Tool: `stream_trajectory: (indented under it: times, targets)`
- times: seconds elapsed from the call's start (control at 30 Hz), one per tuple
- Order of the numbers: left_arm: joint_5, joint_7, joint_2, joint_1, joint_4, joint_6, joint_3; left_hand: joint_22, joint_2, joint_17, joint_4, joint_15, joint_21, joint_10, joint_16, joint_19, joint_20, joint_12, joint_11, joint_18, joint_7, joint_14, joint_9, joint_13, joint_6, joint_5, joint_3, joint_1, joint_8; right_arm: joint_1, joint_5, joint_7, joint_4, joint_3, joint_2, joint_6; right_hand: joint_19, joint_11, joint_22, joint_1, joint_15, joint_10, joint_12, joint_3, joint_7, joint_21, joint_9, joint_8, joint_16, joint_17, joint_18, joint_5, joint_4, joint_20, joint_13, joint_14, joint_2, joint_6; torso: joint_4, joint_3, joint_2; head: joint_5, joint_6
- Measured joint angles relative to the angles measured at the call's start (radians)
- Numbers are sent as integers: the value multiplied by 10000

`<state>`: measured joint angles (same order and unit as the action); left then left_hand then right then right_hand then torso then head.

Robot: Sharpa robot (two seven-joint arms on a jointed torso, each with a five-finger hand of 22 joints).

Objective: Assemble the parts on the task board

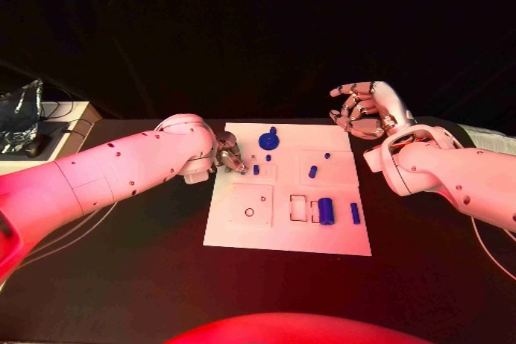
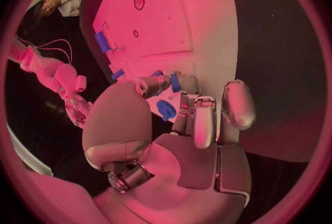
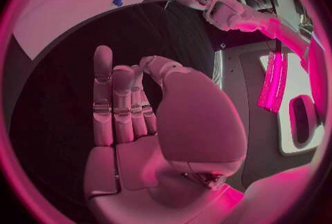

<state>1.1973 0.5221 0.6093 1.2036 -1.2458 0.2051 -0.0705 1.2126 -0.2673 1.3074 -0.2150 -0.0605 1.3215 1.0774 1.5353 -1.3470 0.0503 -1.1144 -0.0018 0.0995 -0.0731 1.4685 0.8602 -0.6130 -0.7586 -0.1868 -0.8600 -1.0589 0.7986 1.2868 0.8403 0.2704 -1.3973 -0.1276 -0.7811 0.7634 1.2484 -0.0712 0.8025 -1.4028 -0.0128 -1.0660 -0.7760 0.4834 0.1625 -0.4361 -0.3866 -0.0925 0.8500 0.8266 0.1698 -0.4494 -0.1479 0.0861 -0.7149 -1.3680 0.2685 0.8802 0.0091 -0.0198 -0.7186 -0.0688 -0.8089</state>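
A white task board (image 1: 285,236) lies on the black worktop (image 1: 129,284). The left robot hand (image 1: 228,156) pinches a small blue part (image 2: 174,82) at the board's left edge; the right robot hand (image 1: 364,109) hovers released beyond it.

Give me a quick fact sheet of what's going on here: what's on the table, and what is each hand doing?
surface: black table
centre: white task board lying flat
parts on board: blue round piece at the far edge, blue cylinder and blue rod near the right side, small blue pegs in the middle
left hand: over the board's left edge, fingers at a small blue part
right hand: raised beyond the board's far right corner, holding nothing
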Motion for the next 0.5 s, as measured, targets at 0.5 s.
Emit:
stream_trajectory:
  times: [0.5]
  targets:
    - [-59,5,12,13,111,112,-10,22,-36,0,262,0,-41,1,-37,0,0,-37,0,0,33,0,11,7,-33,31,-279,271,147,0,4,-4,-2,0,-8,-3,0,-3,1,0,0,-3,0,0,-16,0,1,0,-38,-2,0,0,-1,0,-1,0,0,-15,-5,-6,3,-5,-17]
